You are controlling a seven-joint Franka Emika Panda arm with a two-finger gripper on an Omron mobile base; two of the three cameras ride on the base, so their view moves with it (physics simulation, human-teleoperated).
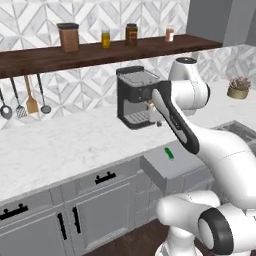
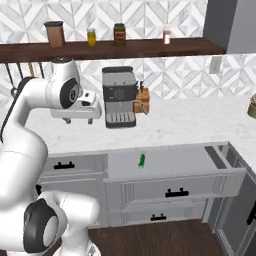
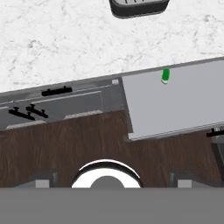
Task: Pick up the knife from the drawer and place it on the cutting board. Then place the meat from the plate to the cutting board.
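Observation:
The drawer (image 2: pixel 175 161) stands pulled out under the counter, its flat grey floor (image 3: pixel 183 105) bare except for the knife. The knife (image 2: pixel 142 160) lies near the drawer's back left, and mostly its green handle (image 3: pixel 165 75) shows; it also appears in the left base view (image 1: pixel 169 153). My gripper (image 2: pixel 79 121) hangs open high above the floor in front of the counter, left of the drawer and well above the knife, with nothing between its fingers. In the hand view its fingertips (image 3: pixel 42 181) stand wide apart. The cutting board, the plate and the meat are out of view.
A black coffee machine (image 2: pixel 119 96) stands on the white marble counter (image 1: pixel 60 145), with a small brown object (image 2: pixel 143 98) beside it. A dark wall shelf (image 1: pixel 100 52) carries jars; utensils (image 1: pixel 31 97) hang below. Grey cabinet fronts (image 1: pixel 95 210) and dark wood floor (image 3: pixel 87 144) lie underneath.

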